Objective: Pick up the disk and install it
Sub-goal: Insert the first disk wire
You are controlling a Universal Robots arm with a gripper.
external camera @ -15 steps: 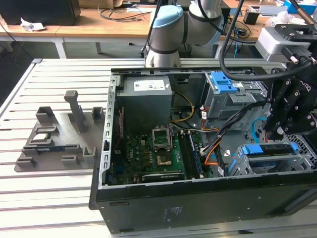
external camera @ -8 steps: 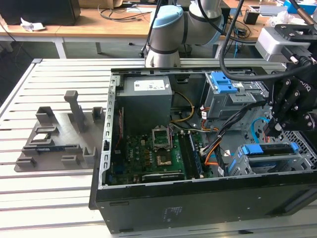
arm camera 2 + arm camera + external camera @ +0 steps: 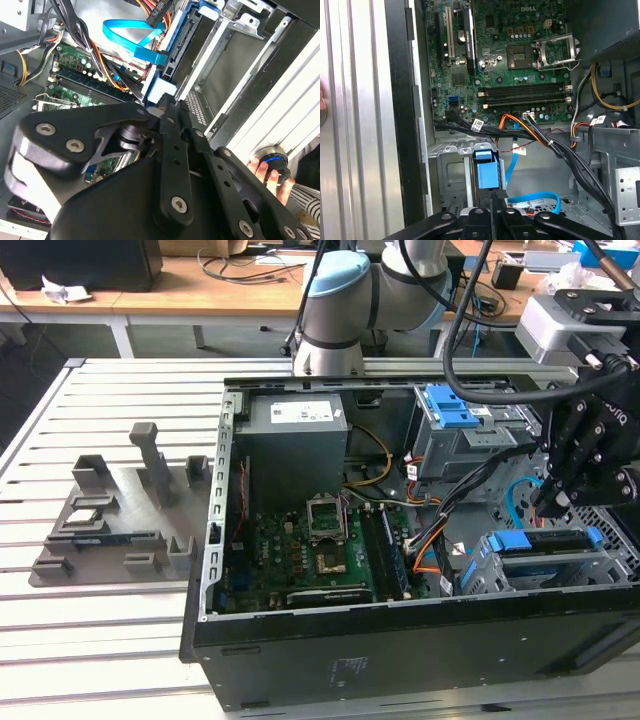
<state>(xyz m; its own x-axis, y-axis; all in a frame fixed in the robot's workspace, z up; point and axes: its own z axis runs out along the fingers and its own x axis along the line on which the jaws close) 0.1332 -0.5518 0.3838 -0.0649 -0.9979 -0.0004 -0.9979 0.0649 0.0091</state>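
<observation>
Claw [image 3: 553,502] black. PC case [image 3: 400,650] black outside, grey metal inside. Motherboard [image 3: 505,55] green w/ black slots. Disk [image 3: 548,543] dark w/ blue side rails. Latch [image 3: 487,174] blue. Flat cable [image 3: 131,34] light blue; other wires [image 3: 525,131] orange, red, yellow, black. Big box [image 3: 297,445] grey w/ white sticker. Worktop [image 3: 100,640] pale grey, ribbed. Fixture [image 3: 120,515] grey. Sleeve [image 3: 305,196] black-white stripes.
</observation>
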